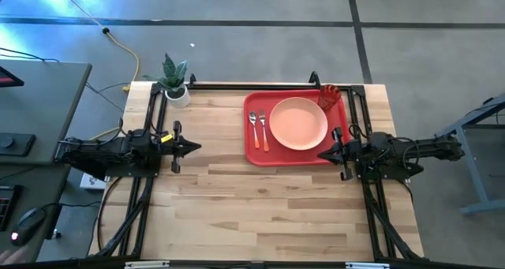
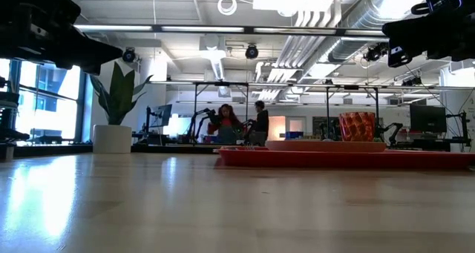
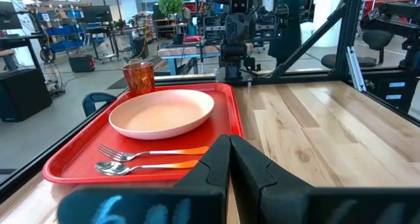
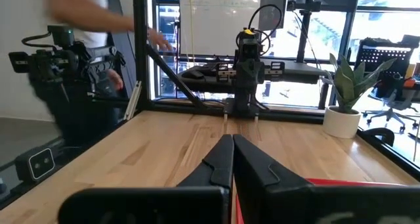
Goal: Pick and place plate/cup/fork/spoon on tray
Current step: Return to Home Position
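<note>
The red tray (image 1: 254,153) lies at the table's far right. On it rest the peach-pink plate (image 1: 298,123), the red-orange cup (image 1: 329,97) upright in the tray's far right corner, and the fork (image 1: 263,132) and spoon (image 1: 253,128) side by side left of the plate. The left wrist view shows the tray (image 3: 79,159), plate (image 3: 162,112), cup (image 3: 138,77), fork (image 3: 152,153) and spoon (image 3: 146,165). My left gripper (image 1: 197,147) is shut and empty at the table's left side. My right gripper (image 1: 321,154) is shut and empty over the tray's near right corner.
A white pot with a green plant (image 1: 175,81) stands at the table's far left corner. A black frame runs along the table's far and side edges. A person (image 4: 85,46) stands beyond the table's left side. Bare wood spreads across the near half.
</note>
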